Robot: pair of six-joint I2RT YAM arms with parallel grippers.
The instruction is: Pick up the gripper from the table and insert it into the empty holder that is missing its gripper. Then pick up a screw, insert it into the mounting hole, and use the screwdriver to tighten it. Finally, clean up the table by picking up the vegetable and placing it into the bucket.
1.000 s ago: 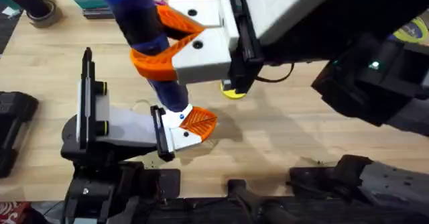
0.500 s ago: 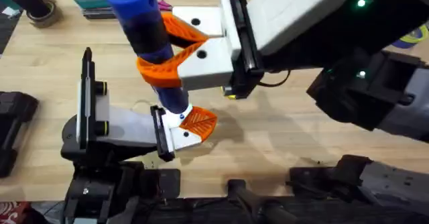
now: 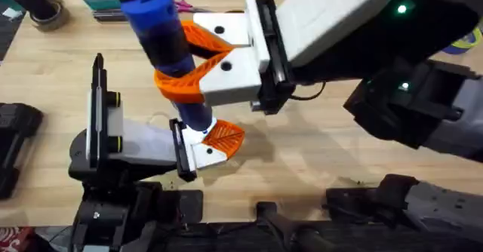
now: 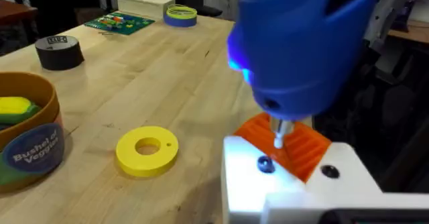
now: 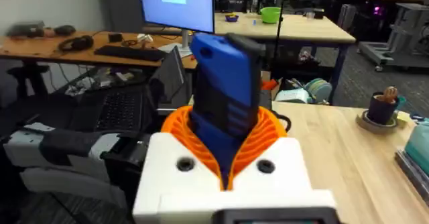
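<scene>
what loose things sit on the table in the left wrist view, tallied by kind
tape rolls: 2
yellow disc: 1
bucket: 1
green board: 1
box: 1
total: 6

The light wooden table (image 4: 167, 70) carries a flat yellow disc (image 4: 147, 150) with a hole; beside it stands the bucket (image 4: 30, 140), and beyond it lie a black tape roll (image 4: 59, 51) and a green circuit board (image 4: 120, 23).
</scene>
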